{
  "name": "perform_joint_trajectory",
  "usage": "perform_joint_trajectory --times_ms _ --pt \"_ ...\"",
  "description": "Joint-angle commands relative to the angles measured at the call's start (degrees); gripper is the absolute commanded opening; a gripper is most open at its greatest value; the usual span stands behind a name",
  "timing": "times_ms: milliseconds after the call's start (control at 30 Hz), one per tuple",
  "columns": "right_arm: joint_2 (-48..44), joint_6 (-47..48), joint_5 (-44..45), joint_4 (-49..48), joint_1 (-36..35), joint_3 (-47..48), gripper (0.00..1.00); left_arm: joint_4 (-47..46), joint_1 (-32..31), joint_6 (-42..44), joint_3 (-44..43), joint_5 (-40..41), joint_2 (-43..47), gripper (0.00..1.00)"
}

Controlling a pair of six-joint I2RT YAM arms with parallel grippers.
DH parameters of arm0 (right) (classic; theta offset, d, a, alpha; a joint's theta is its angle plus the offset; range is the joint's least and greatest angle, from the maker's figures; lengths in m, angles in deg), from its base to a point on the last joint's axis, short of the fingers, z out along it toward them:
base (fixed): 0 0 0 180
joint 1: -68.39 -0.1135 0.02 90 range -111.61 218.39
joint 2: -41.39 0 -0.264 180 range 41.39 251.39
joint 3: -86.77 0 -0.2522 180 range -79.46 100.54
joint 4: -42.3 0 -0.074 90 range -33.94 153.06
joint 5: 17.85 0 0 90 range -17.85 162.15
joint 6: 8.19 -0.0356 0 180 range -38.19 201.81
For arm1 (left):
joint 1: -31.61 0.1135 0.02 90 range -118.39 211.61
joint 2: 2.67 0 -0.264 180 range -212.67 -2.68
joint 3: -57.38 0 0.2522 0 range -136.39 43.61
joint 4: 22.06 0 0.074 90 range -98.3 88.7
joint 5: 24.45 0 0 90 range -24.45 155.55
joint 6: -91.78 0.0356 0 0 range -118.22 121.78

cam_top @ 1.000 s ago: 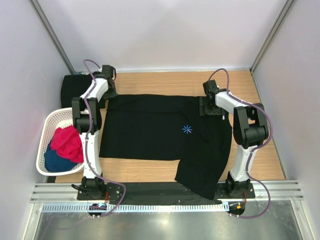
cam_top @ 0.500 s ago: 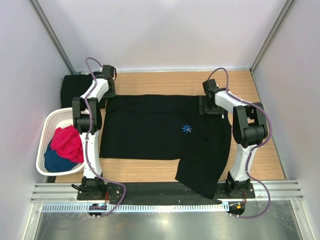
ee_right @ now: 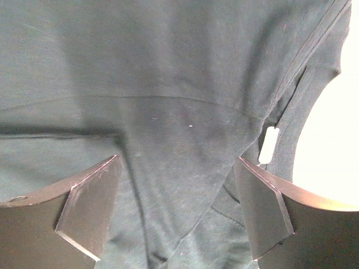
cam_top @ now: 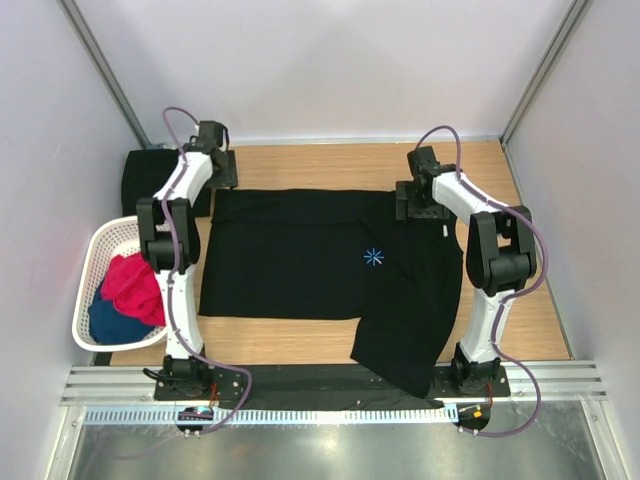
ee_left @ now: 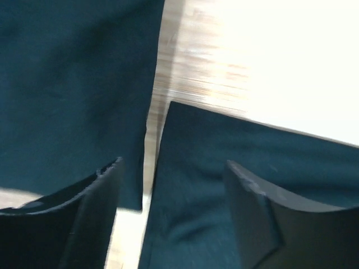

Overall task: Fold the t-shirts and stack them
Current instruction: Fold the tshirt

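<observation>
Though one part of it trails down toward the near edge at the right, the shirt lies spread flat across the middle of the table. It is black with a small blue star-shaped mark, with a white label showing by the neckline at its right end. A second shirt, also black, sits as a compact heap at the table's far-left corner, close beside the spread one's far-left corner. The left wrist view shows a thin strip of bare wood between the two cloths. The left gripper hovers over that gap, at the spread shirt's far-left corner, its fingers parted with nothing between them. The right gripper hangs over the shirt's far edge near the collar, likewise released. Both of its fingers stand wide with only loose cloth below them, and whether they touch that cloth I cannot tell. At the left side of the table, nearer than the heap, stands a white basket, holding a red-pink garment on top of a blue one.
</observation>
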Motion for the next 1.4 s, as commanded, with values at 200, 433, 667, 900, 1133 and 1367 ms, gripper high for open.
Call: perform_joint_trajectory --times_ms 200,433,667,900,1133,1367 --pt "-9.7 -2.93 -9.32 0.19 -0.81 3.23 0.88 -0.7 -4.19 -10.01 4.44 -8.9 17.18 0.78" --pt "-7.07 -6.19 -9.94 -3.34 -2.4 -3.18 0.79 -0.88 -6.57 -17.48 12.95 -16.82 24.73 1.0" --pt "-6.98 -8.12 -12.93 -9.49 -2.75 -8.82 0.67 -1.32 -6.84 -18.63 22.36 -16.91 34.22 1.0" --pt "-5.66 -7.33 -12.59 -12.48 -3.36 -11.1 0.63 -1.15 -6.92 -19.95 29.4 -18.31 41.26 1.0" --pt "-6.27 -6.63 -12.06 -13.62 -3.72 -12.24 0.46 0.79 -6.84 -19.69 31.87 -17.0 45.04 1.0" --pt "-9.78 -7.42 -11.97 -15.12 -5.21 -14.62 0.17 2.81 -6.92 -19.69 32.23 -15.77 46.62 1.0"
